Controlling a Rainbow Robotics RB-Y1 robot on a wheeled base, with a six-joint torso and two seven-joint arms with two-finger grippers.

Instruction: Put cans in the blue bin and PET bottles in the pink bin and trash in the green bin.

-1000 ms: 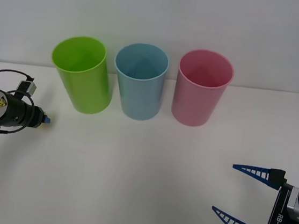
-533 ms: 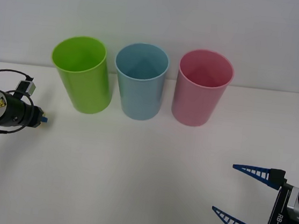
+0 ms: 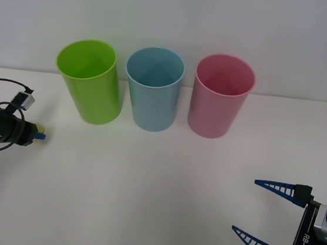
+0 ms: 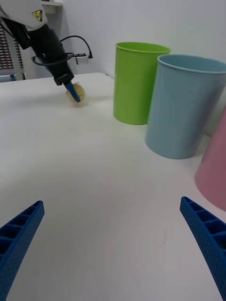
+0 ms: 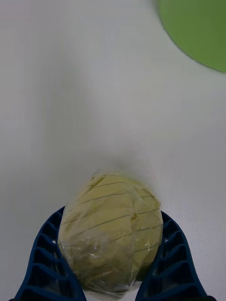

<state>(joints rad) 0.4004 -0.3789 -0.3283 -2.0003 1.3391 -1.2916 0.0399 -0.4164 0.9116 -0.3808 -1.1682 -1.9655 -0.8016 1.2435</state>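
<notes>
My left gripper (image 3: 39, 134) is at the table's left edge, left of the green bin (image 3: 88, 84), and is shut on the trash (image 5: 110, 230), a wrinkly pale yellow ball wrapped in clear film. The blue fingers (image 5: 44, 254) clasp it on both sides. In the right wrist view the trash (image 4: 75, 94) sits low at the tabletop under the left gripper (image 4: 73, 91). The blue bin (image 3: 153, 95) and pink bin (image 3: 219, 102) stand in a row beside the green one. My right gripper (image 3: 245, 205) waits open at the near right.
The three bins stand upright along the back of the white table (image 3: 157, 181) near the wall. The green bin stands to the right of the held ball.
The left gripper has drawn back to the left and slightly nearer with the ball. The right arm has not moved.
</notes>
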